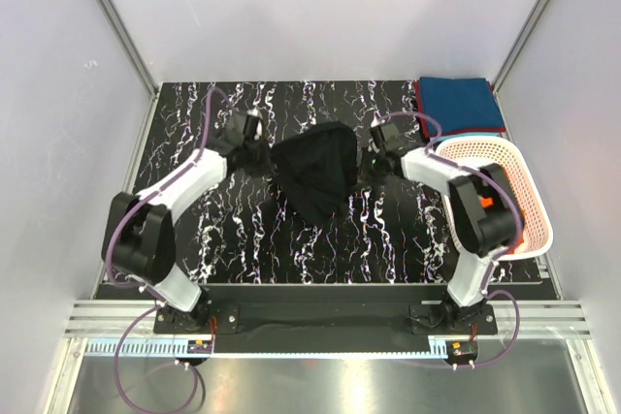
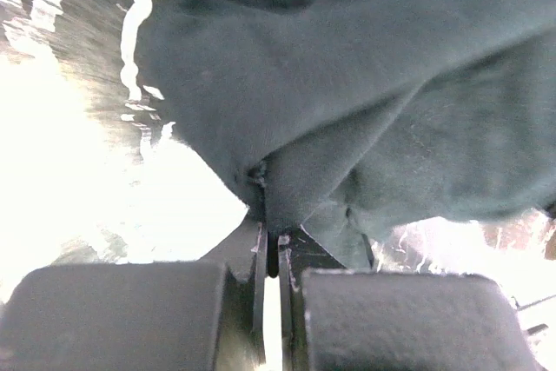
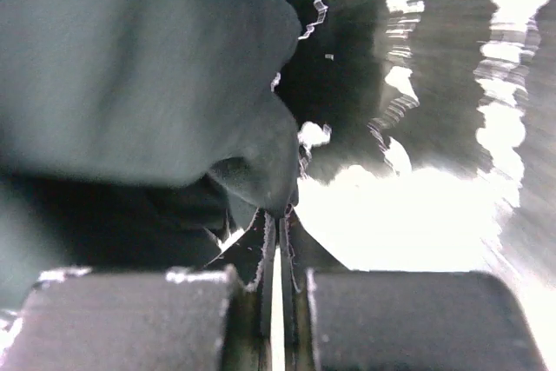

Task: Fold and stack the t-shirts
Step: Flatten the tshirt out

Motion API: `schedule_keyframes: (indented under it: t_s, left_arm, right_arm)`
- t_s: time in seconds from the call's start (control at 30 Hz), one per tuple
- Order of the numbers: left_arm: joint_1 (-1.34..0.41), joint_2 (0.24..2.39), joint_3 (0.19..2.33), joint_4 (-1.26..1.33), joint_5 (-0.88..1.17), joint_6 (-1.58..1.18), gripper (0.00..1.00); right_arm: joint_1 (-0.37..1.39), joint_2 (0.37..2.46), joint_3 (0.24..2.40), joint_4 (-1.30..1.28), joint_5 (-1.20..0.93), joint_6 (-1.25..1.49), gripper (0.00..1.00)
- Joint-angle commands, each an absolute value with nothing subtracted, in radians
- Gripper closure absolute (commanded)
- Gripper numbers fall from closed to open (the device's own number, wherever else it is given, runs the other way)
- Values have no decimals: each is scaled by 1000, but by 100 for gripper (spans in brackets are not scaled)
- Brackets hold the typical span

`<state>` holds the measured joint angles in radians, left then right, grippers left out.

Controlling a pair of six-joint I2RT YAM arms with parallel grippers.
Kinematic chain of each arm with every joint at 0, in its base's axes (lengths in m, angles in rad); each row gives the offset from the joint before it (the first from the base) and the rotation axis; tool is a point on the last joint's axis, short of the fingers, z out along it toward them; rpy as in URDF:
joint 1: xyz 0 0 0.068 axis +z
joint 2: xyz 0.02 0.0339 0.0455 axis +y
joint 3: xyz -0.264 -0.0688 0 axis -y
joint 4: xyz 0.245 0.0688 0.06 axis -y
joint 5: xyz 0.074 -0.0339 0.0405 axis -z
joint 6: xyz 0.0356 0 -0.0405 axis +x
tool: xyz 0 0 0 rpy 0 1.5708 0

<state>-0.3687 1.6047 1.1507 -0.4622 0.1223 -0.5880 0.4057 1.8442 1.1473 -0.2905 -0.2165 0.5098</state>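
The black t-shirt (image 1: 315,176) hangs bunched between my two grippers over the middle of the table. My left gripper (image 1: 264,155) is shut on its left edge; in the left wrist view the fabric (image 2: 365,93) is pinched at the gripper's (image 2: 271,236) fingertips. My right gripper (image 1: 372,164) is shut on its right edge; in the right wrist view the cloth (image 3: 139,67) runs into the closed gripper (image 3: 280,215). A folded teal-blue t-shirt (image 1: 458,102) lies on a dark red one (image 1: 421,104) at the back right. Orange fabric (image 1: 520,238) peeks from the basket behind the right arm.
A white lattice basket (image 1: 505,167) stands at the right edge of the black marbled table (image 1: 233,230). White walls with metal rails close in the back and sides. The arm bases sit at the near edge.
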Motion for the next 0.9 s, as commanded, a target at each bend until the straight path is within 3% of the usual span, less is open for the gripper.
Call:
schedule_keyframes:
  t_s: [0.0, 0.3, 0.57, 0.87]
  left_arm:
    - [-353, 1401, 1346, -630, -58, -497, 100]
    - [-331, 1312, 1635, -868, -121, -448, 100]
    - [-278, 1358, 1608, -874, -150, -433, 100]
    - [-255, 1407, 1546, -885, -202, -407, 100]
  right_arm:
    - [405, 1591, 1268, -493, 33, 471, 100]
    - [400, 1327, 1494, -853, 216, 477, 100]
    - [382, 1319, 1522, -897, 304, 390, 100]
    - [380, 1356, 1462, -870, 227, 380, 100]
